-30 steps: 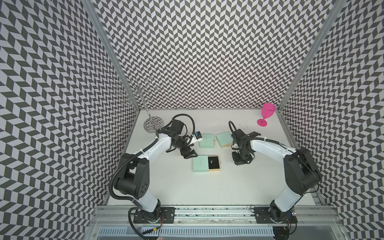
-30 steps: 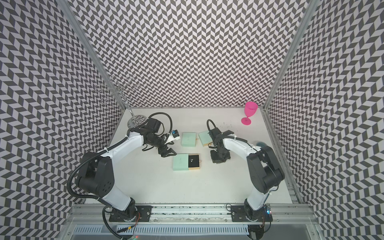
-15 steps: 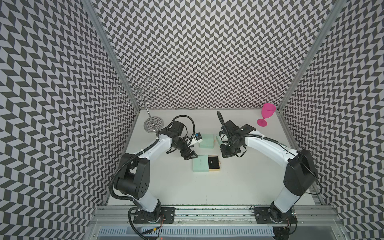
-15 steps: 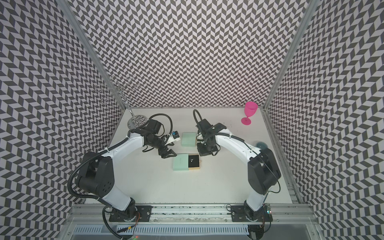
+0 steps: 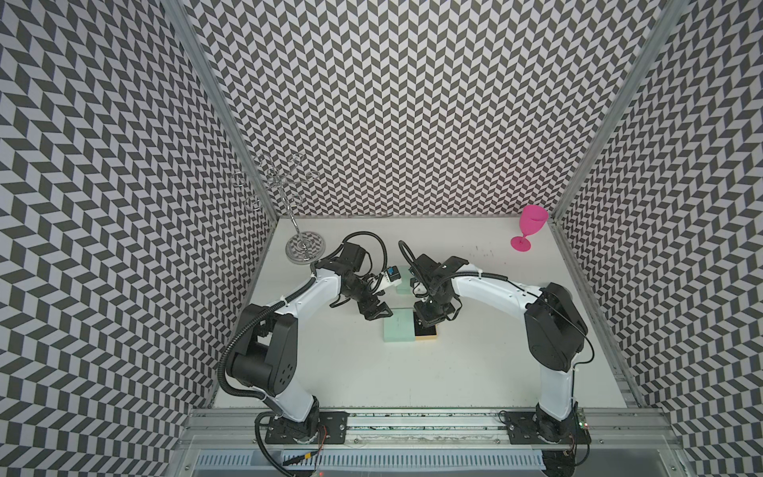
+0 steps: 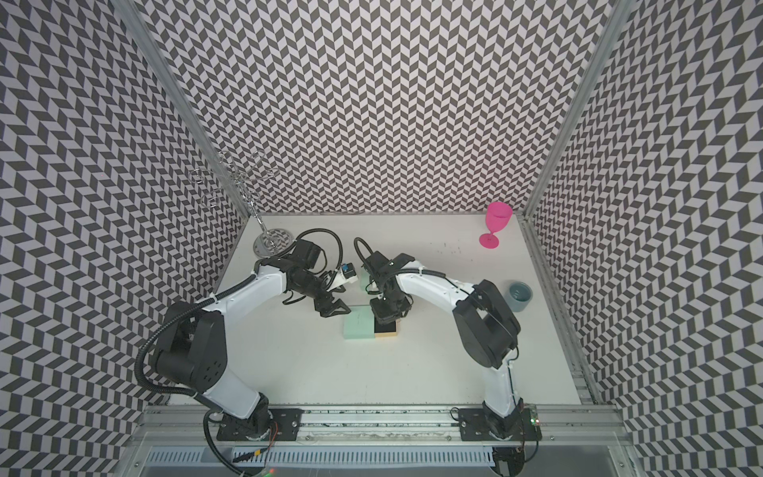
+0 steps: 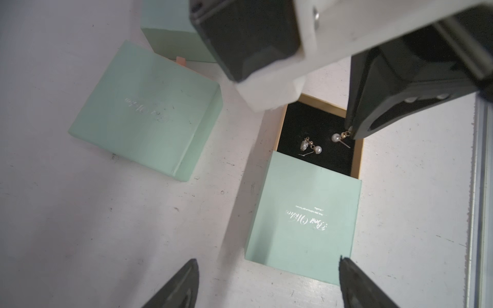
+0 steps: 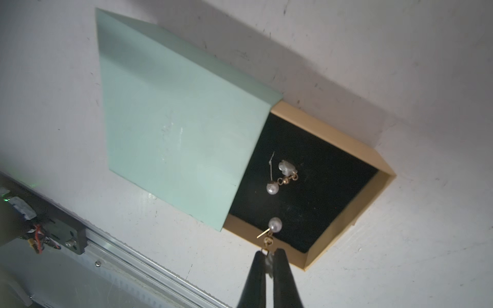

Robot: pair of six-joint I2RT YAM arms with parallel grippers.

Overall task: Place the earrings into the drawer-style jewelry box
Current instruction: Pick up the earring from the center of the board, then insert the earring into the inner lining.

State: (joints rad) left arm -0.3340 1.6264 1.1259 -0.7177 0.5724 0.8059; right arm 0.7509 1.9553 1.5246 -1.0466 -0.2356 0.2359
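The right claw (image 8: pixel 269 262) hovers over the pulled-out end of the jewelry box (image 8: pixel 173 133). Its tips are pressed together on the top end of the hanging earring (image 8: pixel 275 224). That earring's round pearl dangles just inside the tan rim of the drawer (image 8: pixel 349 221), over the black lining. I cannot tell whether the pearl touches the lining.

The lying earring (image 8: pixel 282 176) rests flat on the lining, nearer the box's mint sleeve and a little apart from the hanging one. The left wrist view shows both too, the hanging earring (image 7: pixel 336 138) under the claw tip and the lying earring (image 7: pixel 310 146) beside it.

The left claw (image 5: pixel 377 309) is at the box's closed end, opposite the drawer. Its jaws are spread apart with nothing between them, and I cannot tell whether a tip touches the sleeve.

A second mint box (image 7: pixel 144 112) and a third mint box (image 7: pixel 170 32) lie on the table (image 5: pixel 413 380) behind the jewelry box, close to it. Well away from the box, toward the back wall, stand a pink goblet (image 5: pixel 530 227) on the right arm's side and a wire stand (image 5: pixel 303 247) on the left arm's side. A grey cup (image 6: pixel 518 295) sits off to the box's right, past the right arm.
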